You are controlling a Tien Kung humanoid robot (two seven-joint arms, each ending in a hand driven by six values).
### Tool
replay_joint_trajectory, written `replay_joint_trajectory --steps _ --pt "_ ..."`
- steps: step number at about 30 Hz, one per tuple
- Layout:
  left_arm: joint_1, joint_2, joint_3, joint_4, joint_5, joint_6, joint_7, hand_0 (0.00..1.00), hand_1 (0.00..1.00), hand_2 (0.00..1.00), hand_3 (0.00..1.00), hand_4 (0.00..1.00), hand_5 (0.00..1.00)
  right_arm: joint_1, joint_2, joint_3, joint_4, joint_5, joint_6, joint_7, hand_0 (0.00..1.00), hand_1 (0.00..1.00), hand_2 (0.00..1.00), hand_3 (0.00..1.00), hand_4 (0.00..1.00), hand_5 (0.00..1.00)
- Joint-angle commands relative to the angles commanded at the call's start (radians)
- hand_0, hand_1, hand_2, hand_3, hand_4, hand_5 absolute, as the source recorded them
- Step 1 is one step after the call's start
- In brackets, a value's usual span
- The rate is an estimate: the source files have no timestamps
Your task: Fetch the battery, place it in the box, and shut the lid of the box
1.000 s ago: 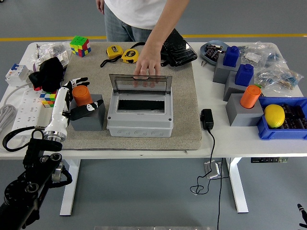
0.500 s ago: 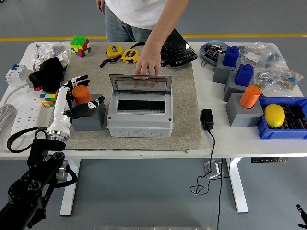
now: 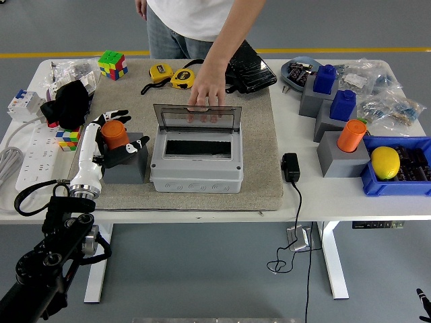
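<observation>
An orange battery (image 3: pixel 115 133) stands upright in a grey block (image 3: pixel 126 165) on the left part of the mat. My left hand (image 3: pixel 123 133) reaches in from the lower left. Its fingers (image 3: pixel 112 116) are spread behind the battery and its thumb (image 3: pixel 137 143) is at the battery's right, not closed on it. The grey box (image 3: pixel 196 168) sits mid-mat with its clear lid (image 3: pixel 196 120) standing open. A person's hand (image 3: pixel 206 98) rests on the lid's top edge.
A power strip (image 3: pixel 31 151), cube puzzles (image 3: pixel 112 64) and tape measures (image 3: pixel 172 75) lie at the left and back. Grey blocks with blue (image 3: pixel 324 79) and orange (image 3: pixel 351 135) pieces and a blue bin (image 3: pixel 397 183) with a yellow lemon (image 3: pixel 385 162) stand at the right. A black adapter (image 3: pixel 290 167) lies beside the mat.
My left hand has moved a little right, bringing its fingers closer around the orange battery. The person's hand and the lid have not moved.
</observation>
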Motion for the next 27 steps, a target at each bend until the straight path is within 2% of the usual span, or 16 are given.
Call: replay_joint_trajectory --steps 4,5,10,11,16,17,27 --pt "-0.006 -0.001 0.004 0.008 -0.002 0.006 -0.002 0.637 0.725 0.608 0.609 0.998 0.071 -0.001 0.001 0.000 0.000 0.000 0.000 0.000 0.845 0.816 0.777 0.805 0.998 0.998" --pt "-0.007 -0.001 0.004 0.007 0.000 0.010 -0.003 0.619 0.698 0.554 0.537 0.998 0.065 -0.001 0.001 0.000 0.000 0.000 0.000 0.000 0.846 0.816 0.777 0.805 0.998 0.998" --pt "-0.008 0.000 0.005 0.004 0.008 0.027 -0.001 0.619 0.698 0.554 0.537 0.998 0.065 -0.001 -0.001 0.003 0.000 -0.002 -0.001 -0.001 0.846 0.816 0.777 0.805 0.998 0.998" --pt "-0.008 0.000 0.005 0.003 0.009 0.030 -0.001 0.572 0.624 0.540 0.533 0.835 0.016 -0.001 -0.001 0.004 0.000 -0.002 -0.001 -0.001 0.845 0.817 0.777 0.805 0.998 0.998" --pt "-0.010 0.001 0.005 0.000 0.012 0.058 -0.003 0.572 0.624 0.540 0.533 0.835 0.016 0.001 0.000 0.004 0.000 0.000 -0.001 0.000 0.845 0.817 0.777 0.805 0.998 0.998" --pt "-0.011 0.001 0.005 -0.001 0.012 0.062 -0.004 0.564 0.600 0.550 0.550 0.721 0.045 0.002 0.000 0.003 0.000 0.001 -0.001 0.000 0.846 0.816 0.778 0.805 0.998 0.998" --pt "-0.012 -0.001 0.007 -0.003 0.007 0.077 -0.007 0.572 0.601 0.556 0.551 0.690 0.045 0.004 0.000 0.006 0.000 0.001 -0.002 0.000 0.847 0.817 0.778 0.804 0.998 0.998"
